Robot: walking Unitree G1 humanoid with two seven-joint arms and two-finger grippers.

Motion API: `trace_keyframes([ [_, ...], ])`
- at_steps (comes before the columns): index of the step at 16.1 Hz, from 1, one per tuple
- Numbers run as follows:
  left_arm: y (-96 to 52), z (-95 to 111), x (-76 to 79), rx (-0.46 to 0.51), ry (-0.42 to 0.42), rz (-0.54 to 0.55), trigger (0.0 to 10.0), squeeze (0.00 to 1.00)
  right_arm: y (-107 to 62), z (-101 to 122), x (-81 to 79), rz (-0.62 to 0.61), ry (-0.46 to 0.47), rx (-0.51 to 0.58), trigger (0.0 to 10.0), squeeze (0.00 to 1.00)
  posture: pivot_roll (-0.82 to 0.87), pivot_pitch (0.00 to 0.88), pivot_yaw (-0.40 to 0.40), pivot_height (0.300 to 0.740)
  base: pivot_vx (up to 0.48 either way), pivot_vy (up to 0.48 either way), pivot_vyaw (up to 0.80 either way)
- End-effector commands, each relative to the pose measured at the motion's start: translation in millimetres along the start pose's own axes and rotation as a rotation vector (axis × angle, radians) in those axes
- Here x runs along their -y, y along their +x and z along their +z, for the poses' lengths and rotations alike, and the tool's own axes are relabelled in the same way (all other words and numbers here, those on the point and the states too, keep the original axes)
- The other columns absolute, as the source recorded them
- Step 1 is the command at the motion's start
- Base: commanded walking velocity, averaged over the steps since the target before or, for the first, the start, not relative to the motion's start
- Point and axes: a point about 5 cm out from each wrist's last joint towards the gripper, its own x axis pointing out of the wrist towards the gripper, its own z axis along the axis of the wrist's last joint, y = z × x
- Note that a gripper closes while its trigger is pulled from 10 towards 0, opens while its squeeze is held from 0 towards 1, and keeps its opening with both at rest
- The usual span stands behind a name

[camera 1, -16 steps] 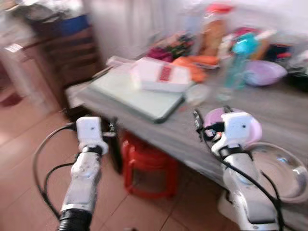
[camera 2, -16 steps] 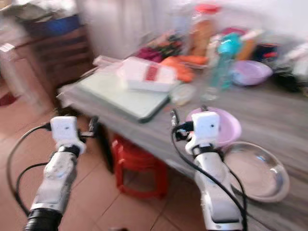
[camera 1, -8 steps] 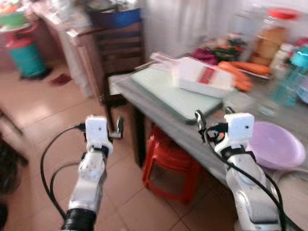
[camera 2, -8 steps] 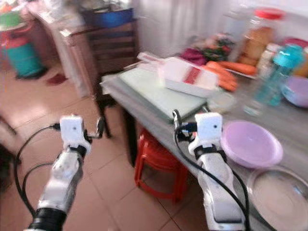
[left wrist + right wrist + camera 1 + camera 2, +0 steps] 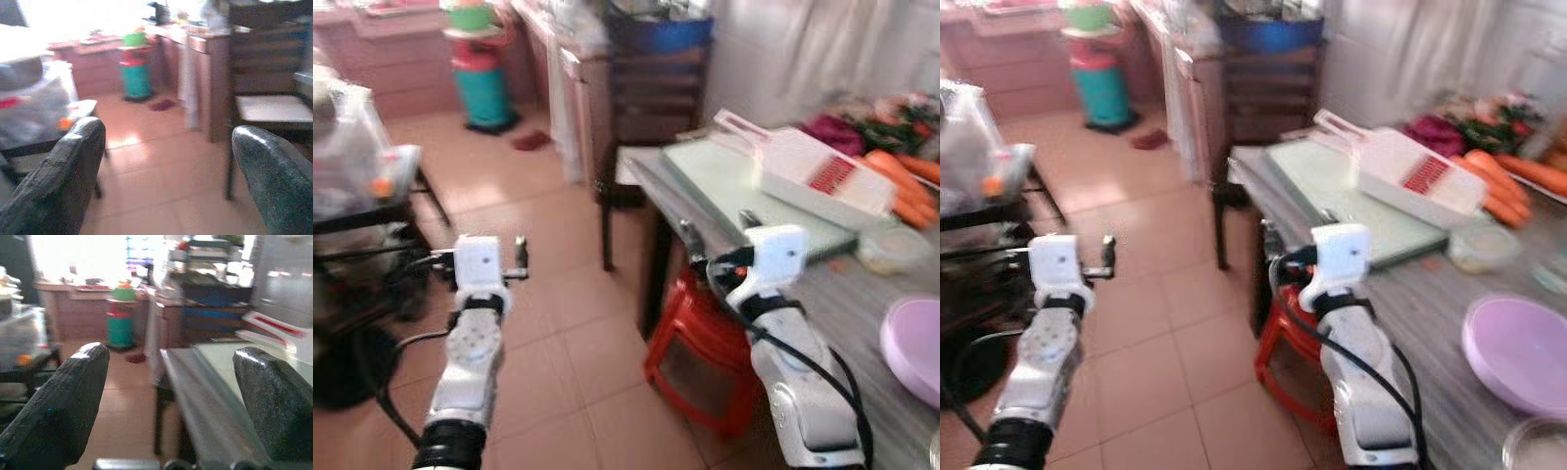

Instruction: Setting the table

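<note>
Two end effectors are up front, both with fingers spread apart and nothing between them. Left end effector (image 5: 516, 257) hovers over the tiled floor (image 5: 538, 323); right end effector (image 5: 717, 240) hangs at the near corner of the bench (image 5: 862, 304). On the bench, a purple bowl (image 5: 914, 351) sits at the right, near edge, within reach for setting. Farther back, a slicer (image 5: 813, 174) rests on a green cutting board (image 5: 734, 186), carrots (image 5: 901, 181) beside it. Below, a red stool (image 5: 700, 367) is tucked away.

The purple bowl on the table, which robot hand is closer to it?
Right. The right gripper hangs by the table's edge, with the purple bowl farther along to its right. The left gripper is out over the floor, farther away.
</note>
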Motion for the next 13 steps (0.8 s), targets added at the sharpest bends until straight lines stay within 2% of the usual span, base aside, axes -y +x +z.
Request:
trace_keyframes([
  [1, 0.5, 1.2, 6.0, 0.002, -0.002, -0.011, 10.0, 0.00, -0.8, -0.6, 5.3, -0.011, -0.005, -0.005, 10.0, 0.00, 0.01, 0.010, -0.001, 0.740, 0.000, 0.000, 0.80],
  [6, 3.4, 2.4, 3.6, 0.002, 0.008, 0.007, 10.0, 0.00, -0.9, -1.6, 4.0, -0.003, 0.014, -0.003, 10.0, 0.00, 0.01, 0.005, 0.004, 0.740, 0.000, 0.000, 0.80],
  [13, 2.5, 0.4, 3.9, -0.011, -0.007, 0.012, 10.0, 0.00, -0.3, -6.4, 8.4, -0.046, 0.051, -0.030, 10.0, 0.00, 0.02, 0.011, 0.004, 0.740, 0.000, 0.000, 0.00],
])
